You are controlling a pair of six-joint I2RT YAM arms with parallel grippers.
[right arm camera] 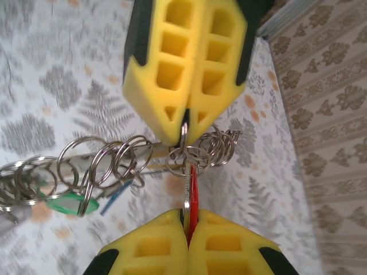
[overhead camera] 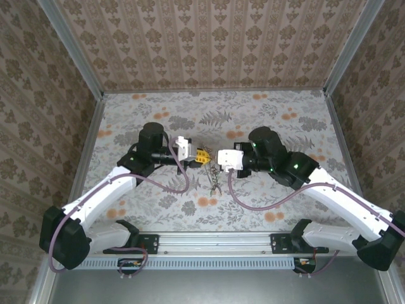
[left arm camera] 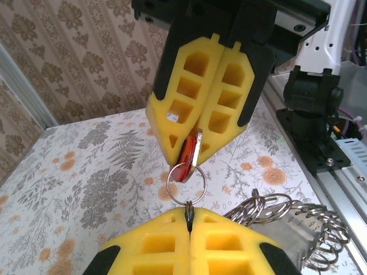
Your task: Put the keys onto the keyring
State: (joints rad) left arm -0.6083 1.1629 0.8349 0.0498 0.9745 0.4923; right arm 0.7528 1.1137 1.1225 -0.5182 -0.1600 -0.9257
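Observation:
My two grippers meet tip to tip over the middle of the table. The left gripper is shut on the edge of a small silver keyring. The right gripper is shut on a red-headed key. The end of that key reaches the keyring and overlaps its loop; I cannot tell whether it is threaded. A bunch of linked metal rings hangs off beside the keyring, with a green key and a blue key among them.
The bunch of rings and keys trails down toward the near edge over the floral tablecloth. Patterned walls close the table on three sides. The metal rail with both arm bases runs along the near edge.

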